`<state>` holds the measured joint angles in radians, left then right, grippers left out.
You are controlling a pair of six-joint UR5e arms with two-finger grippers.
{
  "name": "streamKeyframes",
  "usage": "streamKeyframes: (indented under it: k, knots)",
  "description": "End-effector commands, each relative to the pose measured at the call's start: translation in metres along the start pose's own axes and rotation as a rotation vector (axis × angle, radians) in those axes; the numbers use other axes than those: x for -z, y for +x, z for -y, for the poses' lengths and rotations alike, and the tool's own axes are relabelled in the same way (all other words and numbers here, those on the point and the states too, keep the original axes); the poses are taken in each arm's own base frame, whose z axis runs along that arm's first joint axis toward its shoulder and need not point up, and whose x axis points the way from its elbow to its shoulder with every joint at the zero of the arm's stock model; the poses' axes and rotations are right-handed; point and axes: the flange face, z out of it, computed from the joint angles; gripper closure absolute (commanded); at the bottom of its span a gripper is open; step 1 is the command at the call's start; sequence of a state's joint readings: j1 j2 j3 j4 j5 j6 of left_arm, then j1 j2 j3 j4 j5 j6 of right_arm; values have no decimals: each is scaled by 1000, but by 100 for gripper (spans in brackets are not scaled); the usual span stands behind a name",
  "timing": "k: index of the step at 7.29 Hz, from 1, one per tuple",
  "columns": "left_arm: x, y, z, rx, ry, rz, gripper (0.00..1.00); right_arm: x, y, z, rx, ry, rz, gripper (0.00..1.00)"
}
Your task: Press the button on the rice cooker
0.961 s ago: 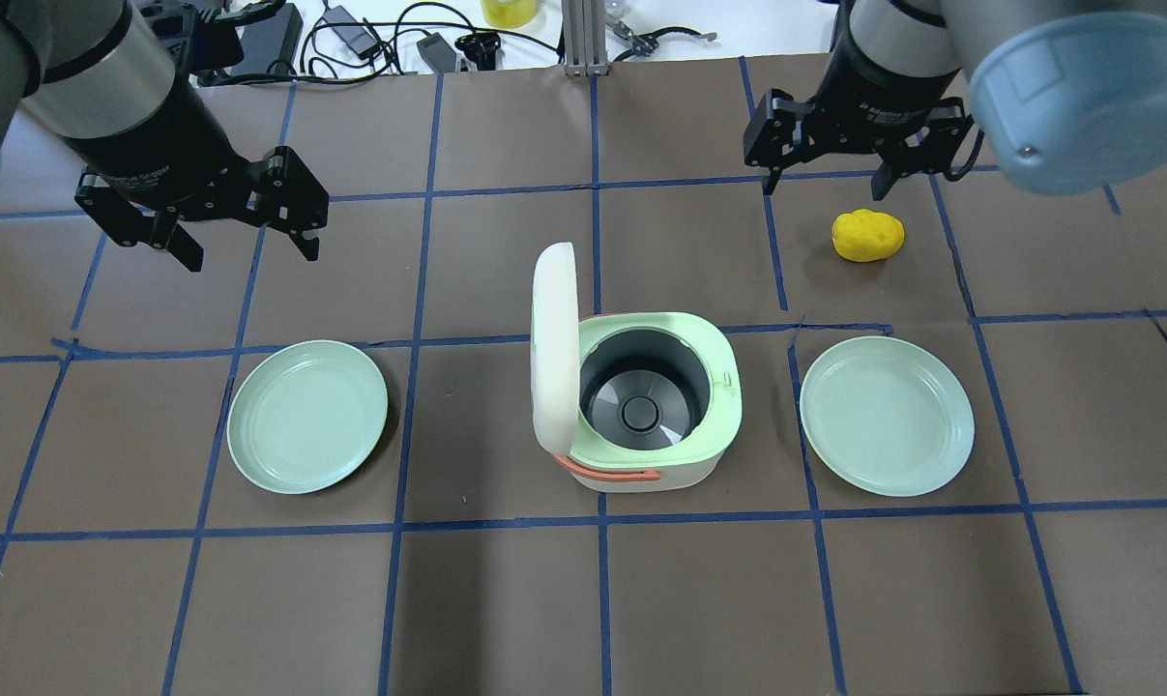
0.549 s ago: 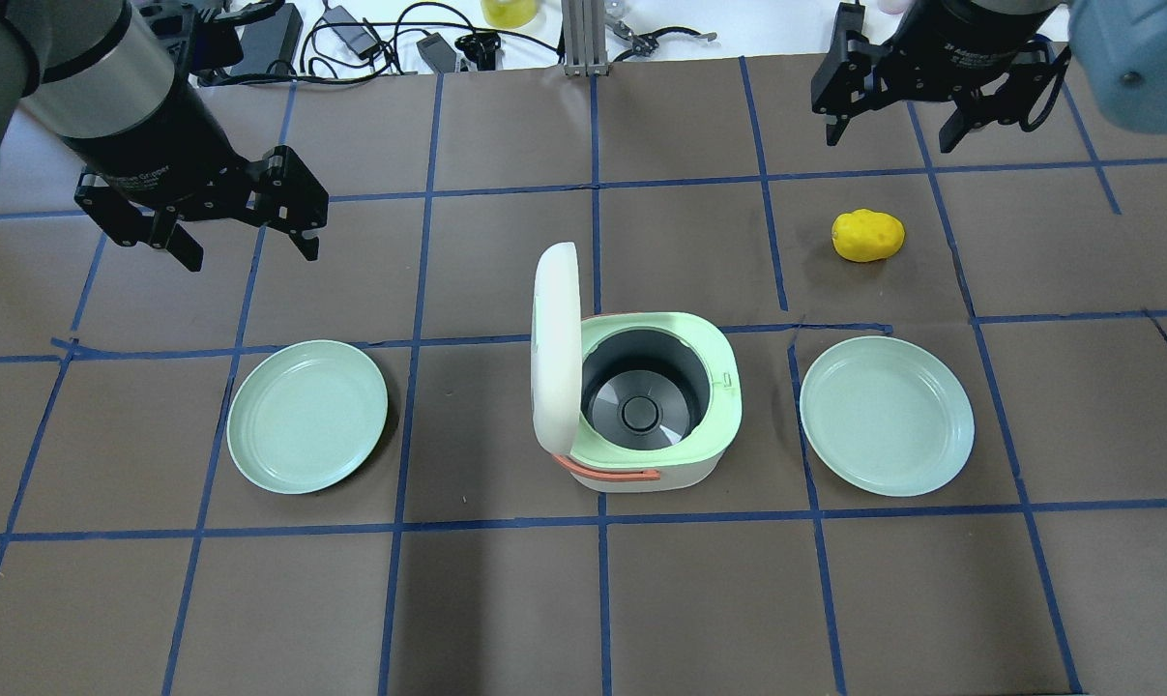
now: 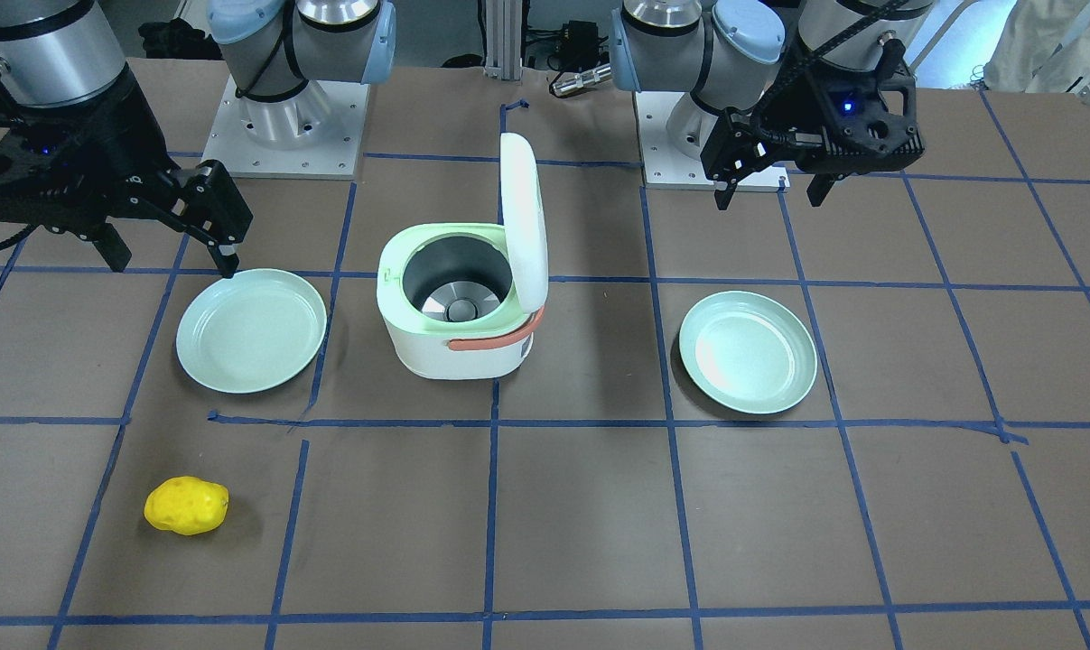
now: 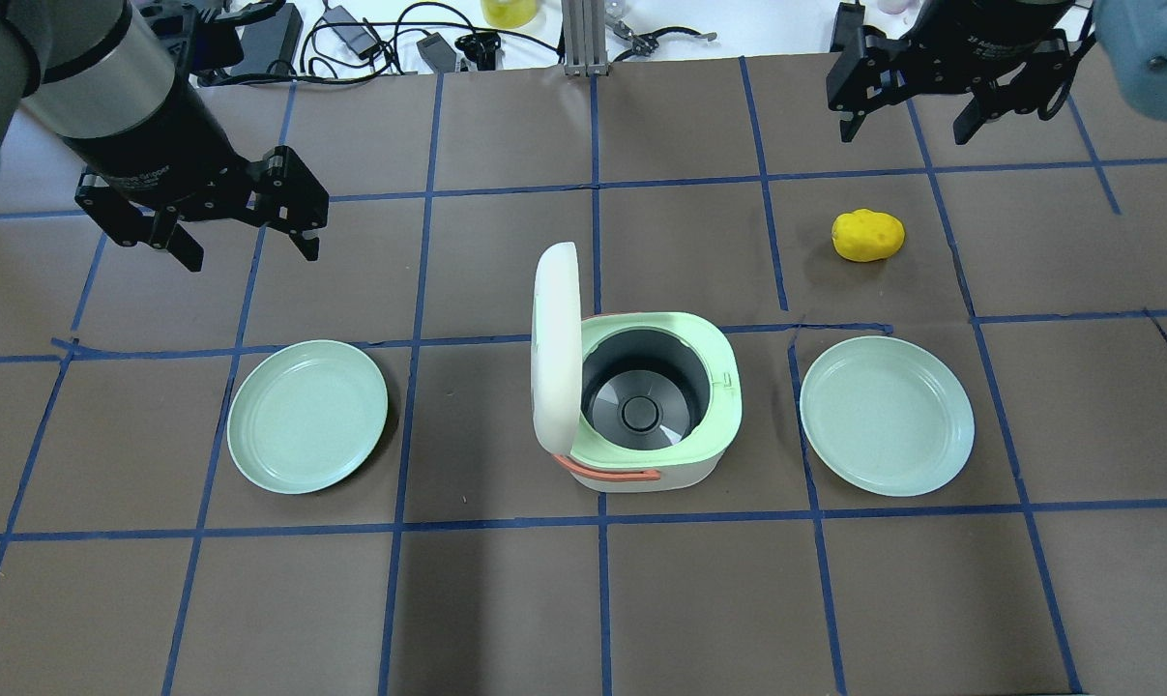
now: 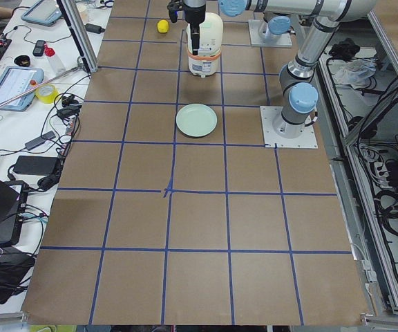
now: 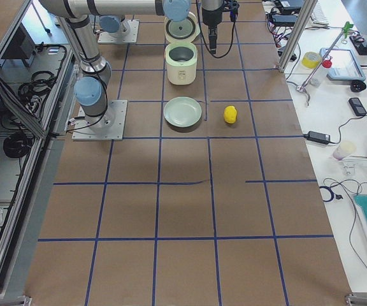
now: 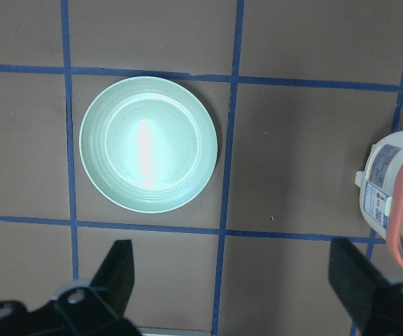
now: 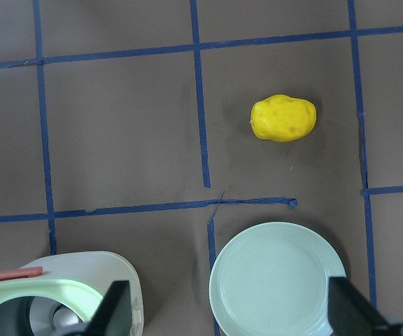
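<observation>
Brown paper worktop (image 4: pixel 506 599), blue tape grid | left gripper (image 4: pixel 252 253) toward far-left corner, jaws apart, empty | pale green round plate (image 4: pixel 307 416) | white-and-green plastic rice cooker (image 4: pixel 656 333) mid-worktop, lid up, hinge on left; button probably rim's right side, unclear | yellow potato-shaped toy (image 4: pixel 867 236) | right gripper (image 4: pixel 904 135) far edge, jaws apart, empty, likely better placed
</observation>
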<state>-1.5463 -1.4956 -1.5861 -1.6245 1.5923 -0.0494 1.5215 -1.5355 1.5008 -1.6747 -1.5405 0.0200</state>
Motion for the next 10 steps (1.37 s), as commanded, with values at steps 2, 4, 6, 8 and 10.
streamKeyframes:
  k: [2,4,6,8,10]
  knots:
    - [0,0,0,1,0,0,0,-1,-3,-7,78,-39,-4,0]
    - [0,0,0,0,0,0,0,3,-2,-4,78,-25,-8,0]
    - [0,0,0,1,0,0,0,17,3,-3,71,-68,-59,0]
    - [0,0,0,1,0,0,0,14,1,-5,72,-82,-47,0]
    - [0,0,0,1,0,0,0,13,1,-5,72,-86,-47,0]
